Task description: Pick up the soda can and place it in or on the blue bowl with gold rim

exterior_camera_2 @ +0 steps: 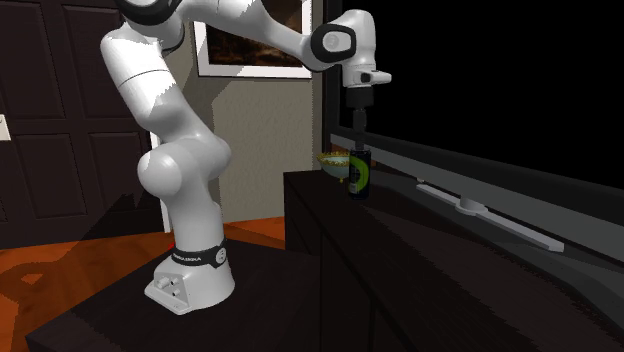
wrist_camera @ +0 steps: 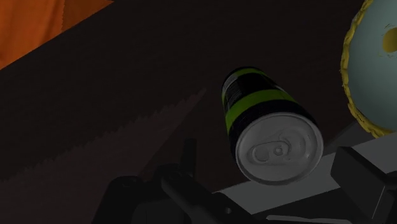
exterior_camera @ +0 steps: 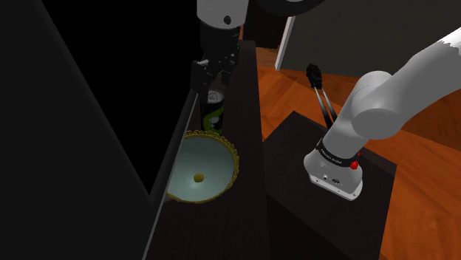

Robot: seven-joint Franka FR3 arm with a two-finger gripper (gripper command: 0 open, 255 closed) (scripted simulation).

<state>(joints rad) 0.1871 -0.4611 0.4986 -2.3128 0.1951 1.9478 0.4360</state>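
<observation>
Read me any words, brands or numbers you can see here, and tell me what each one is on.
No text can be read.
On the soda can: a green mark on black, with no legible letters.
On the black band at the arm's base: small white lettering, too small to read.

A: Which colours has the soda can (exterior_camera: pixel 214 111)?
B: It is black, with a bright green band around the body and a silver-grey top.
A: And the bowl (exterior_camera: pixel 201 168)?
B: Pale blue-green inside, with a gold toothed rim and one small yellow spot in the middle.
A: And what is around them?
B: The cabinet (exterior_camera: pixel 244 207) is very dark brown. In the shoulder view, at three o'clock from the can, the floor (exterior_camera: pixel 284 89) is orange with wood grain.
</observation>
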